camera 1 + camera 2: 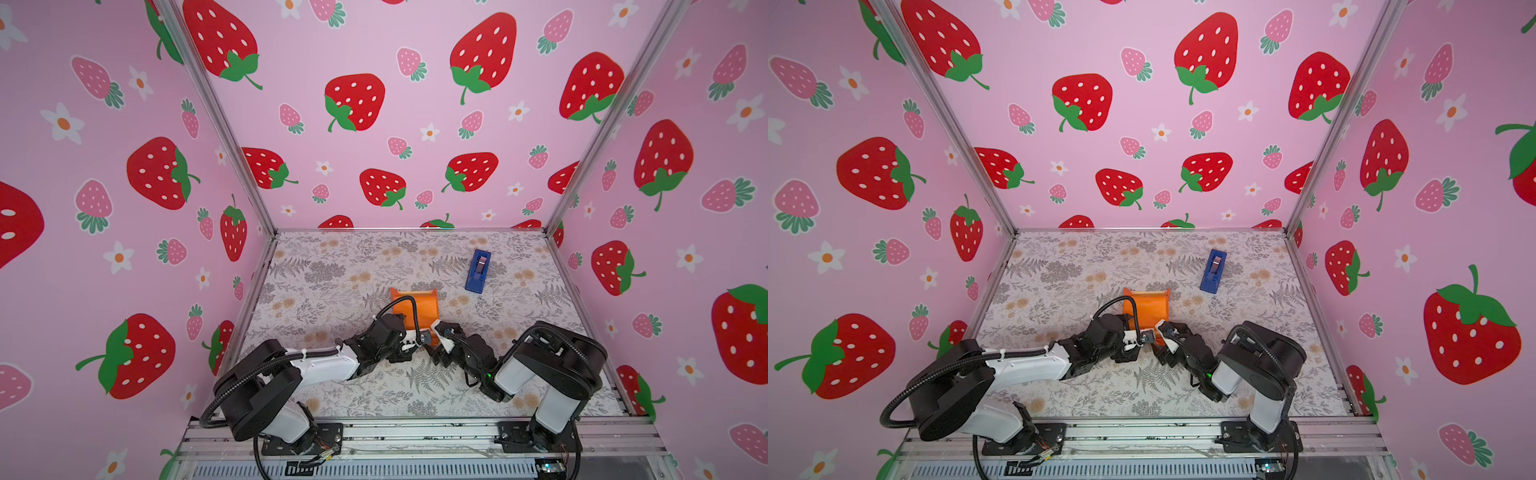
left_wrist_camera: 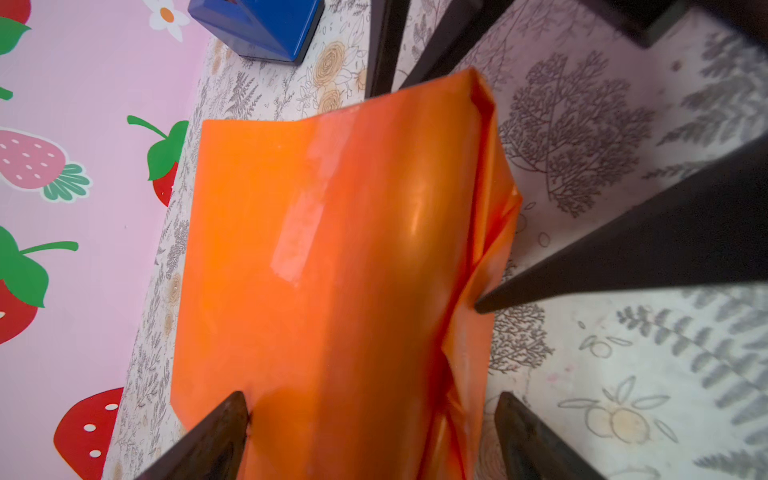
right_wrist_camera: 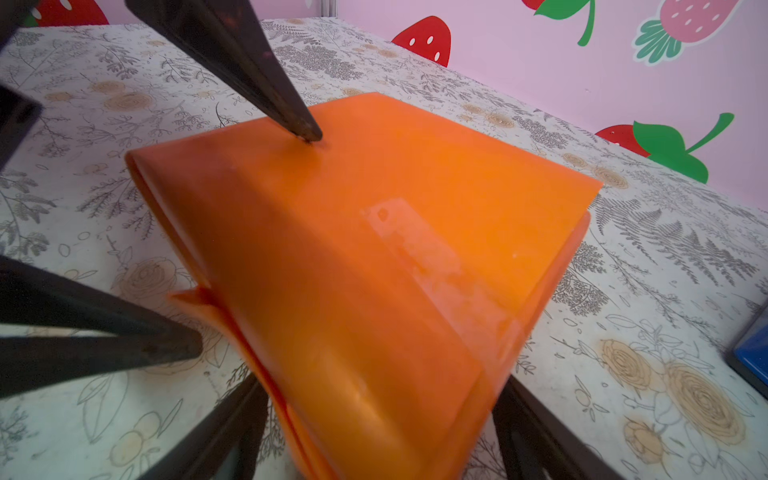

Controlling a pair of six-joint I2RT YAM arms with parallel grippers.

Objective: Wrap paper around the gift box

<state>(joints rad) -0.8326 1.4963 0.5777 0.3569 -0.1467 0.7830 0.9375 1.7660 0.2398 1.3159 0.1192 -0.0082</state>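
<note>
On the table, left gripper and right gripper straddle the paper, jaws spread.

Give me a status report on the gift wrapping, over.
Left gripper open, astride the folded paper. Right gripper wide astride it, grip unclear. Gift box unseen. Tape dispenser well clear.

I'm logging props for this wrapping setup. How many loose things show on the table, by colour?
Orange: 1, the paper, folded into a bundle; its inside is hidden
Blue: 1, the tape dispenser
Total: 2
</note>
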